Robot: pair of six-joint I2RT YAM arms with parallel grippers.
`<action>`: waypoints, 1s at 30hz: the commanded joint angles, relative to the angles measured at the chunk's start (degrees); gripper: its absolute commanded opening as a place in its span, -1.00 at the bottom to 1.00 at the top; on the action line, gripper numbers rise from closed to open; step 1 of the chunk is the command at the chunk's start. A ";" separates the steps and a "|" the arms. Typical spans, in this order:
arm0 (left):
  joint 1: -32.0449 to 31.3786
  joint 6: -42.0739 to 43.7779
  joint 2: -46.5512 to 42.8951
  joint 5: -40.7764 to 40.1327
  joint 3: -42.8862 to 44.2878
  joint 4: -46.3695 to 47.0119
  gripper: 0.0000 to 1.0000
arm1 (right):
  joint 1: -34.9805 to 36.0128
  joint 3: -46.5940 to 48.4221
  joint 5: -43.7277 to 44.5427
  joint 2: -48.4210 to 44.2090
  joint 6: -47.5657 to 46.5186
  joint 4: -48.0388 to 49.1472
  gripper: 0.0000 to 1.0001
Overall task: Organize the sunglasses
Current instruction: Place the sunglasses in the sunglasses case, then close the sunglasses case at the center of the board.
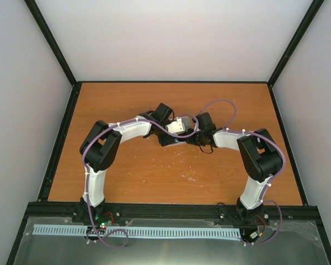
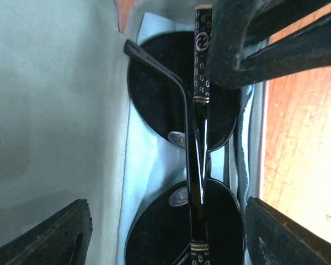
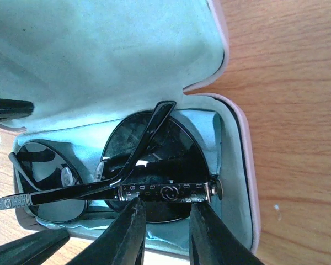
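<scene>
The sunglasses (image 3: 154, 149) lie folded inside the open pink case (image 3: 249, 165), on a pale blue cloth (image 3: 208, 122). Their dark lenses face up and the slim black arms cross over them. My right gripper (image 3: 166, 204) is open a little, and both fingertips rest against the patterned arm without clasping it. My left gripper (image 2: 166, 221) is open wide, its fingers (image 2: 60, 234) standing either side of one lens of the sunglasses (image 2: 171, 99). From above, both grippers meet over the case (image 1: 181, 125) at mid-table, left gripper (image 1: 166, 118) and right gripper (image 1: 196, 132).
The case's open lid with its pale teal lining (image 3: 116, 55) stands beside the glasses. Bare wooden table (image 1: 171, 171) surrounds the case. A black frame rail (image 1: 171, 210) runs along the near edge, and grey walls close in the sides.
</scene>
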 commanded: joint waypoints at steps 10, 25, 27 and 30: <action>-0.20 -5.14 -14.52 7.67 0.14 1.32 0.02 | 0.63 1.14 2.53 2.00 -1.65 -3.26 -0.51; 8.23 -1.38 5.83 4.59 15.71 -1.89 -0.62 | 0.67 1.63 2.82 -1.08 -2.87 -4.26 -0.48; 8.31 -0.60 8.31 3.87 18.05 -2.84 -0.61 | 0.72 2.02 2.98 -1.24 -3.26 -4.77 -0.48; 8.41 0.36 12.05 3.97 21.78 -5.72 -0.62 | 0.72 2.13 3.13 -1.27 -3.65 -5.00 -0.47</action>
